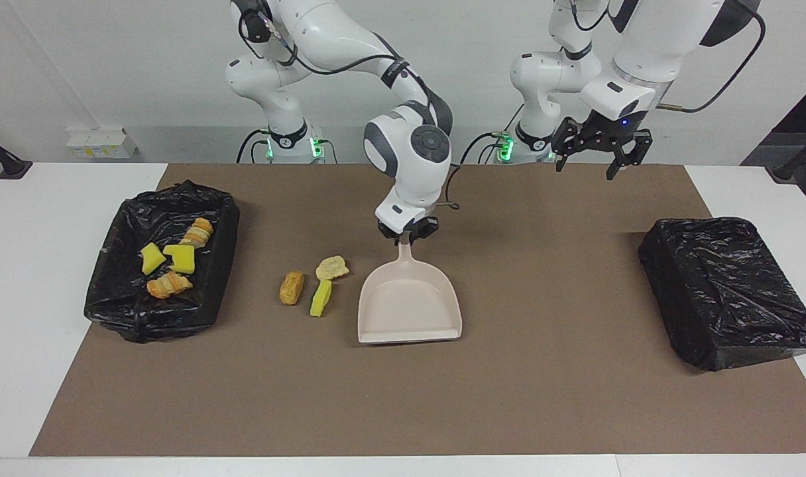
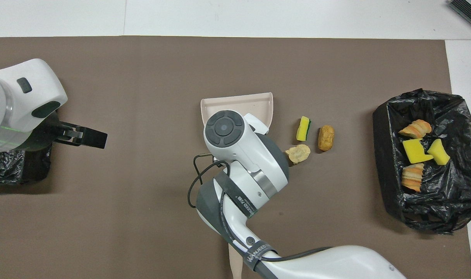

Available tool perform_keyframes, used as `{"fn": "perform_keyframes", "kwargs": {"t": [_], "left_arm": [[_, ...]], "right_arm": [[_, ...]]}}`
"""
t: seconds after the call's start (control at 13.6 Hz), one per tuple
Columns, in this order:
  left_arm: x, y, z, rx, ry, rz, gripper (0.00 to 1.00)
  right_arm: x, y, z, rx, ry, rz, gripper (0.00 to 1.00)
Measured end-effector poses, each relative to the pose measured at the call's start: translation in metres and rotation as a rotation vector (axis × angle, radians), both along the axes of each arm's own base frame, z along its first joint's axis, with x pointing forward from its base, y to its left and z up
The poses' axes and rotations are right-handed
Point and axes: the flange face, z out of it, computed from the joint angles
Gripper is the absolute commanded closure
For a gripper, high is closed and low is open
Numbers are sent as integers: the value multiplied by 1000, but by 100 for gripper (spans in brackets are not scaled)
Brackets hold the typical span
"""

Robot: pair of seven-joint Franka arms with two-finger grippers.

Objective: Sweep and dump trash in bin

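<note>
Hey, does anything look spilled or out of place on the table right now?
Yes. Three scraps lie loose on the brown mat, between the open bin and the empty dustpan held by the right gripper. Four others are already in the bin. The left gripper waits.

A: The dustpan (image 1: 408, 303) looks like smooth beige plastic with a slight sheen. The mat (image 1: 509, 397) over the bench (image 1: 38, 371) is matt brown, perhaps paper or thin card; hard to tell.

B: Both bins, the open bin (image 1: 211, 265) and the covered bin (image 1: 728, 291), wear crinkled, glossy black plastic film. The yellow scraps (image 1: 321, 298) look like porous sponge, the tan lumps (image 1: 291, 287) crusty and rough.

A: The arm shells (image 1: 416, 152) are glossy white plastic; the bench itself is smooth white.
</note>
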Motion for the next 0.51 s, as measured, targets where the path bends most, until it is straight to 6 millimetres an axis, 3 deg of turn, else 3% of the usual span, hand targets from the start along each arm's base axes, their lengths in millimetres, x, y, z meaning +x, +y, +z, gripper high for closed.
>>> {"fn": "perform_keyframes", "kwargs": {"t": [0.07, 0.15, 0.22, 0.51], "left_arm": [[0, 1, 0, 0, 0, 1, 0], [0, 1, 0, 0, 0, 2, 0], [0, 1, 0, 0, 0, 2, 0], [0, 1, 0, 0, 1, 2, 0]], "right_arm": [[1, 9, -7, 15, -2, -16, 100], [2, 12, -11, 26, -6, -24, 93], [4, 12, -9, 34, -5, -32, 1], [11, 7, 3, 56, -12, -55, 0]]}}
